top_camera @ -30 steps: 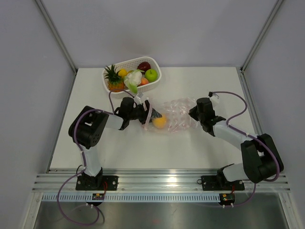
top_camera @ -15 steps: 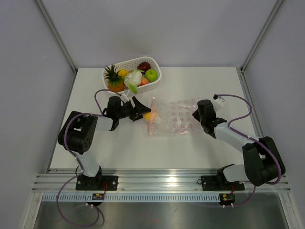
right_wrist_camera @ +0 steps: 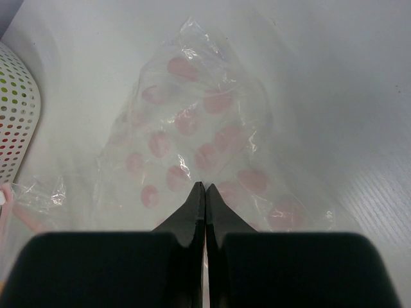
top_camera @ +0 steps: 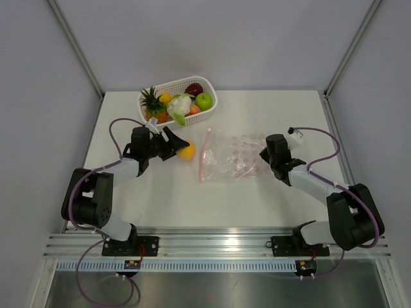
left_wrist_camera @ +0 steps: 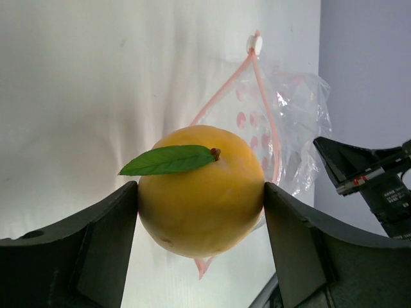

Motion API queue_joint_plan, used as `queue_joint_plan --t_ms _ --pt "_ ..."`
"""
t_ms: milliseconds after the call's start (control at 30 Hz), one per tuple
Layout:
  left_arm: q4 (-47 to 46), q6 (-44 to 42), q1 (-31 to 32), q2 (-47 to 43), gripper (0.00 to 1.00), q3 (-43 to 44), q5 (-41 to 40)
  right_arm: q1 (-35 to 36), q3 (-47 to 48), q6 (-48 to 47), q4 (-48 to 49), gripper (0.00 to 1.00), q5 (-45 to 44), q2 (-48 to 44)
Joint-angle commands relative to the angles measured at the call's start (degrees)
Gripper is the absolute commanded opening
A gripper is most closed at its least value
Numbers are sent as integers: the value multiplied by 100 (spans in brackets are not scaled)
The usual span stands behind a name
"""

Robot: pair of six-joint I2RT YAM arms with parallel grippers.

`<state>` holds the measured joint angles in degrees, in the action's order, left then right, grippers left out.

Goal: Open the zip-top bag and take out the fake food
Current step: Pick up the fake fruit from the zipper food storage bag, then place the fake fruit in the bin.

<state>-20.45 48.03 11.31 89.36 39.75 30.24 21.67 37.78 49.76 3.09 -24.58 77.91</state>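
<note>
The clear zip-top bag (top_camera: 234,157) lies flat at mid-table, its pink zip strip (top_camera: 204,154) on the left side and gaping. My left gripper (top_camera: 183,151) is shut on an orange fake fruit (top_camera: 187,151) with a green leaf, held left of the bag's mouth; the left wrist view shows the fruit (left_wrist_camera: 202,189) between both fingers with the bag (left_wrist_camera: 282,122) behind it. My right gripper (top_camera: 264,156) is shut on the bag's right edge; in the right wrist view its tips (right_wrist_camera: 205,186) meet on the pink-dotted plastic (right_wrist_camera: 192,128).
A white perforated basket (top_camera: 212,102) at the back holds a pineapple (top_camera: 153,106), a green apple (top_camera: 204,101), a dark red piece (top_camera: 194,88) and a white cauliflower (top_camera: 181,104). Its wall shows in the right wrist view (right_wrist_camera: 16,122).
My left gripper pulled the orange fruit out of the bag's mouth and carried it left. The bag flattened and shifted slightly right; the right gripper stayed shut on it.
</note>
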Motion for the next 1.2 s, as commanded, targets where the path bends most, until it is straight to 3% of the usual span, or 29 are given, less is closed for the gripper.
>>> queue_joint_plan --t_ms 0,300,600,833,933,1167 --pt "454 -461 -120 -577 39 139 -703 -23 10 34 68 1 -179 -92" --pt "955 -435 -129 -640 39 1393 -932 -23 28 8 156 0 41 -30" --pt "736 -883 -120 546 39 2845 -1099 -22 19 -45 192 0 85 -13" --pt "603 -1269 -33 1619 38 4198 -659 -23 54 -54 227 0 164 23" --pt "612 -1558 108 1698 38 4497 -992 -22 98 -63 227 0 234 49" --pt "1630 -2271 661 2172 39 5789 -1836 -23 107 -63 253 0 348 75"
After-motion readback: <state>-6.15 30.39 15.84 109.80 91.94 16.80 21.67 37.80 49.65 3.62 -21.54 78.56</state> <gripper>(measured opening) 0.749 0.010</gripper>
